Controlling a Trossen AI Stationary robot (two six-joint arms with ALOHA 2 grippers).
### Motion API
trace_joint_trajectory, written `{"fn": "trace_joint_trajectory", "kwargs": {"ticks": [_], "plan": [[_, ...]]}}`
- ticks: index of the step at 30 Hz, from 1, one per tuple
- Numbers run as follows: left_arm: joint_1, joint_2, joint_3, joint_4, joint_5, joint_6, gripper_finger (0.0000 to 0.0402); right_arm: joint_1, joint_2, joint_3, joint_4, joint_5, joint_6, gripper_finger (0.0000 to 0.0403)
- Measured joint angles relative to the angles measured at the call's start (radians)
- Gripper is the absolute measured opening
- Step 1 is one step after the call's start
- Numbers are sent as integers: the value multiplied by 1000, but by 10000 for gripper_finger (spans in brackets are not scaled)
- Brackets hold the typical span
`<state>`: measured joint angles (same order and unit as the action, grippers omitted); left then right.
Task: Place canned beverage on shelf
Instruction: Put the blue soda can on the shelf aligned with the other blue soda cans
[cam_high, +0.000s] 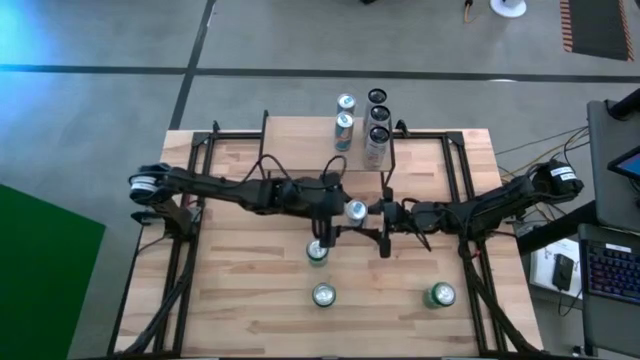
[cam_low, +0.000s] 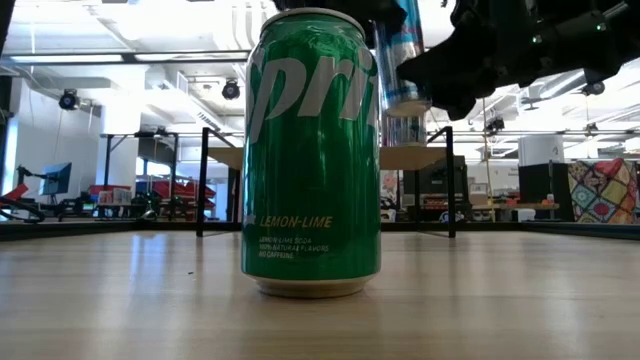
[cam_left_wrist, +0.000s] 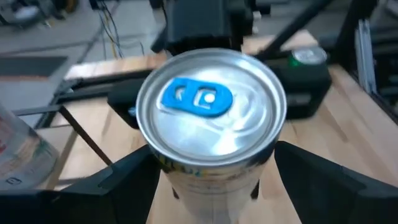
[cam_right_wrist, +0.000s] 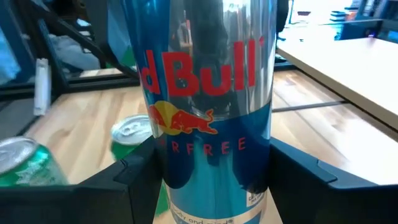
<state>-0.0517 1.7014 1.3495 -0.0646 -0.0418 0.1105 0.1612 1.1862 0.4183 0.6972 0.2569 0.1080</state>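
A slim blue-and-silver canned beverage (cam_high: 355, 210) with a blue tab hangs upright over the table's middle, between my two grippers. My right gripper (cam_right_wrist: 213, 186) comes from the table's right and is shut on it. My left gripper (cam_left_wrist: 214, 193) comes from the table's left. It is open, and its fingers stand on either side of the can's upper body. The shelf (cam_high: 295, 135), a light wood plank on thin black legs, stands at the far edge with several cans on its right half. My right gripper pinches the can's side wall (cam_right_wrist: 180, 168), on the lower part of its height, between its two fingers (cam_right_wrist: 134, 186). The fingers come level from the table's right side. The can stands upright in the hold, and the low view shows its bottom (cam_low: 405, 103) lifted clear of the table.
Three green cans stand on the near half of the table: one (cam_high: 317, 250) just below the grippers, one (cam_high: 323, 295) near the front edge and one (cam_high: 440, 295) at the front right. Black frame rails (cam_high: 200, 190) run along both sides of the table.
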Motion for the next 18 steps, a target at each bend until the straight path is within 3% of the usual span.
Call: {"fn": "trace_joint_trajectory", "kwargs": {"ticks": [8, 18], "plan": [[22, -51, -218, 423, 2, -42, 294, 0, 0, -13, -3, 44, -25, 233], [42, -42, -346, 710, 29, -77, 265, -1, 0, -15, 43, 76, -66, 233]]}}
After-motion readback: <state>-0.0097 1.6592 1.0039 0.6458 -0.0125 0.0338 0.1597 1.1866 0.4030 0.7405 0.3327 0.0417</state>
